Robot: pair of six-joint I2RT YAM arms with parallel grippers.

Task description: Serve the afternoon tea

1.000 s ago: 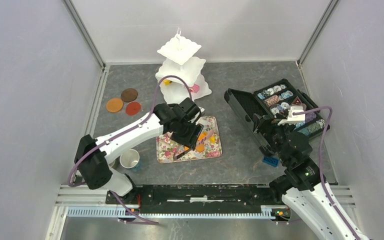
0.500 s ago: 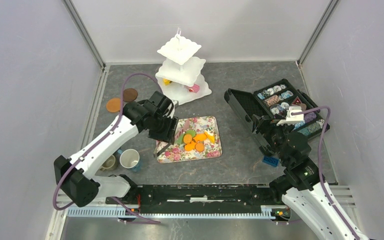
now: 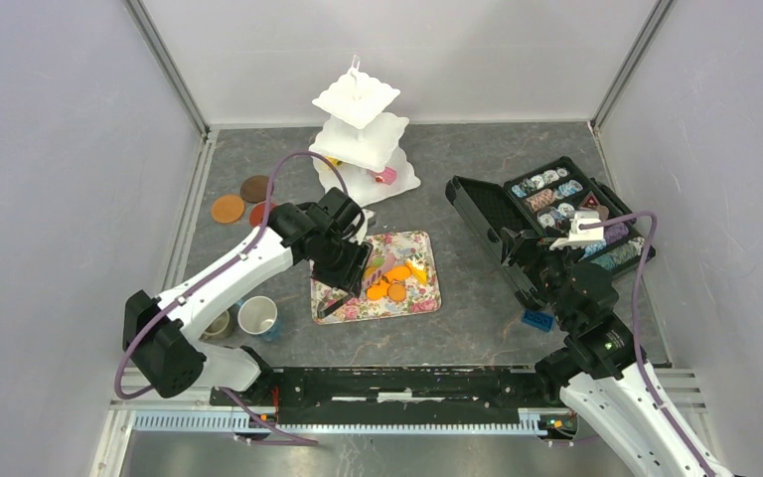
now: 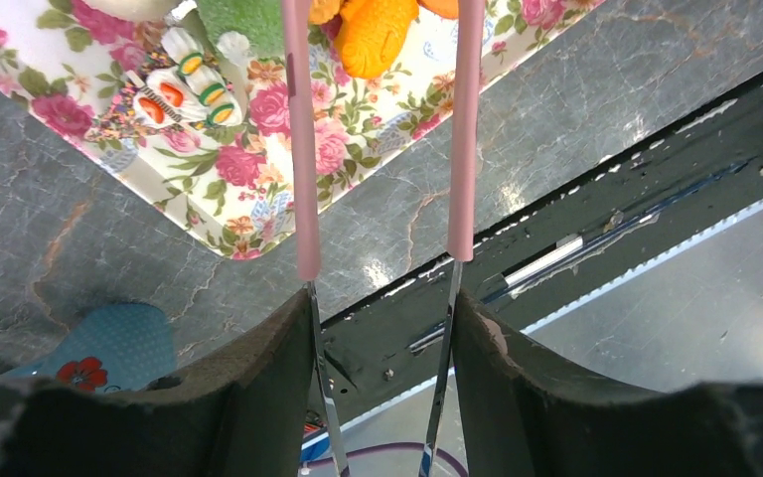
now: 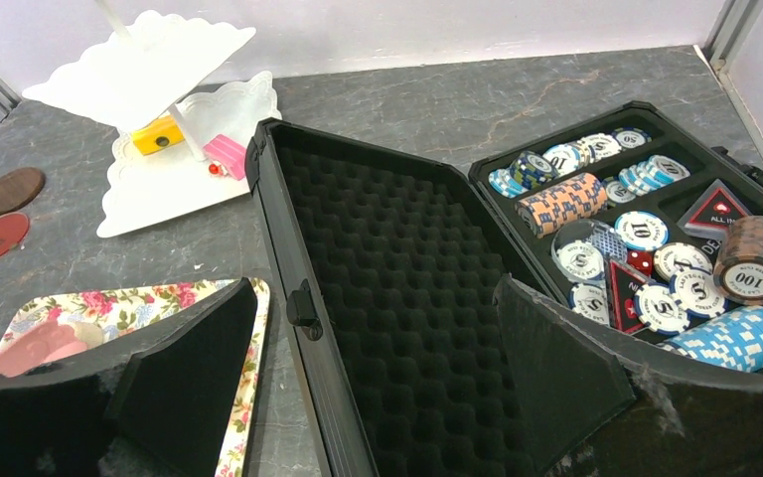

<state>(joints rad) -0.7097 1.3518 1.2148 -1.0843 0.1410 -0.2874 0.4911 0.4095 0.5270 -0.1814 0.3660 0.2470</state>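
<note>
The left gripper (image 3: pixel 343 260) has swung back in over the orange cakes (image 3: pixel 389 283) and the green cake (image 4: pixel 238 20) on the floral tray (image 3: pixel 422 298). It is clenched on pink-armed tongs (image 4: pixel 298 149), whose arms reach out above the cakes. A white cup (image 3: pixel 257 316) stands left of the tray, three saucers (image 3: pixel 243 199) lie beyond it, a tiered stand (image 3: pixel 358 134) rises behind, and the right gripper (image 5: pixel 376 298) hangs released over the open black case (image 5: pixel 387 199).

Found orange biscuits (image 3: pixel 387 289) clustered flat on floral tray (image 3: pixel 423 297), green cake (image 4: pixel 238 22) just beside them, yellow cake (image 5: pixel 156 136) and pink cake (image 5: pixel 227 154) on bottom tier of white stand (image 5: pixel 159 191), white cup (image 3: pixel 257 316) and tan cup (image 3: pixel 221 324) upright left of tray, teal cup (image 4: pixel 109 343) beside them, orange saucer (image 3: pixel 227 209) and brown saucer (image 3: pixel 254 188) flat at far left.
</note>
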